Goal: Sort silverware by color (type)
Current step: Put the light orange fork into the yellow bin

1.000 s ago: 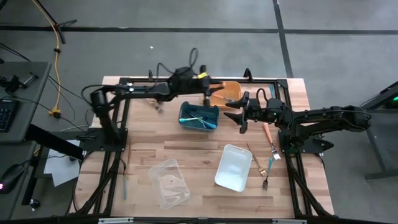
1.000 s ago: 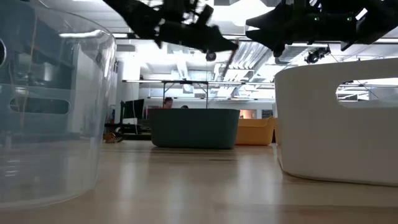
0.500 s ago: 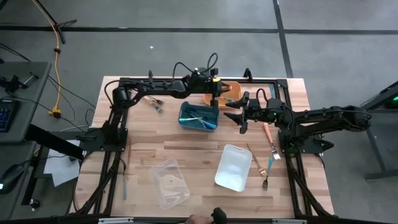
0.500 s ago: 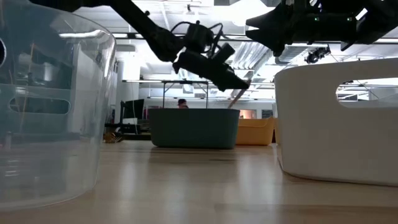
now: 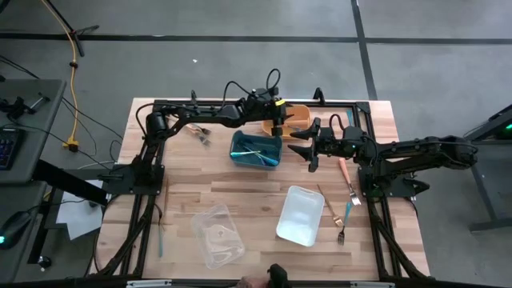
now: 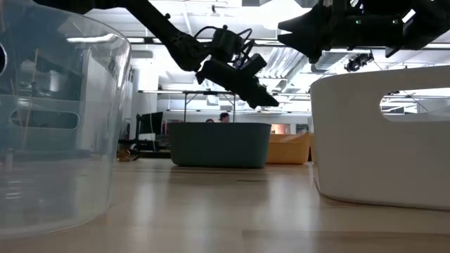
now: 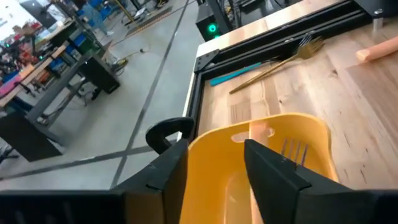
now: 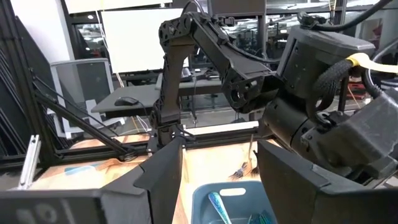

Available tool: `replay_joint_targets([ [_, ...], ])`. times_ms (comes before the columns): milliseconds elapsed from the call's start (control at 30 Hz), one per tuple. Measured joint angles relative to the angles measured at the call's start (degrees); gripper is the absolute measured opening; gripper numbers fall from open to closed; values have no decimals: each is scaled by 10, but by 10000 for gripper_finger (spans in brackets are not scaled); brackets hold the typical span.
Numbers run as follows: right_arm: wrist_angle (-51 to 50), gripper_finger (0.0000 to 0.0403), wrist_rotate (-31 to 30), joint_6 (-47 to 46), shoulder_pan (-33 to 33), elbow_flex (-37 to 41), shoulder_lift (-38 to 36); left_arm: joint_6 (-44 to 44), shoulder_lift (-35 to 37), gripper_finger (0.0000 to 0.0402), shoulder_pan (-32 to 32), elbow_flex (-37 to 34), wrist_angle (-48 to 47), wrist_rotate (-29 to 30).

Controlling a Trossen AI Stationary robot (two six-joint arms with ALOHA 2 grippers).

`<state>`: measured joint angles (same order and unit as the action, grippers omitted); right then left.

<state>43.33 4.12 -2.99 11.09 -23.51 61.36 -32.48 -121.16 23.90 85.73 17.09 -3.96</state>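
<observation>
Pale wooden planks are forming the counter, ringed by a black metal frame, with grey floor around it. Nearest the viewer's edge in the high view, a clear, glossy plastic bin is sitting apparently empty, and beside it a white rounded bin is also looking empty. Just right of the white bin, three thin pieces are lying loose on the wood: a gold fork, a teal-handled piece and a salmon-handled fork. Farther back, a teal bin is holding several slim teal-handled pieces. The right claw is hovering just beside that bin, fingers spread, nothing between them. Behind it, the left claw is hanging over the orange bin, fingers parted and empty; a fork is lying inside that smooth bin. Farthest back, more loose pieces are lying on the counter. Sorting is seeming roughly half finished, with the gold and dark pieces still waiting.
</observation>
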Motion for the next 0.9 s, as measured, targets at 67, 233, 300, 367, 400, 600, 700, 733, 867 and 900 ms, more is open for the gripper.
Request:
replay_joint_targets([
  [67, -1, 201, 0, 4, 0, 0, 0, 2, 3, 172, -1, 0, -4, 9],
  [233, -4, 201, 0, 5, 0, 0, 0, -22, 51, 207, -4, 0, -50, 67],
  [300, -3, 201, 0, 10, 0, 0, 0, -17, 86, 216, -6, 0, -90, 85],
  [367, -3, 201, 0, 19, 0, 0, 0, 7, 127, 219, -7, 0, -145, 90],
  [400, -3, 201, 0, 20, 0, 0, 0, 26, 150, 220, -7, 0, -177, 90],
  [600, 6, 201, 0, 20, 1, 0, 0, 170, 305, 212, -9, -74, -271, 13],
  [700, 6, 201, 0, 20, 1, 0, 0, 201, 394, 206, -26, -177, -221, -19],
  [733, 6, 201, 0, 20, 1, 0, 0, 204, 423, 204, -36, -218, -195, -20],
  [867, 6, 201, 0, 18, 1, 0, 0, 233, 535, 200, -83, -394, -58, -15],
  [900, 6, 201, 0, 19, 1, 0, 0, 248, 559, 200, -98, -438, -13, -15],
])
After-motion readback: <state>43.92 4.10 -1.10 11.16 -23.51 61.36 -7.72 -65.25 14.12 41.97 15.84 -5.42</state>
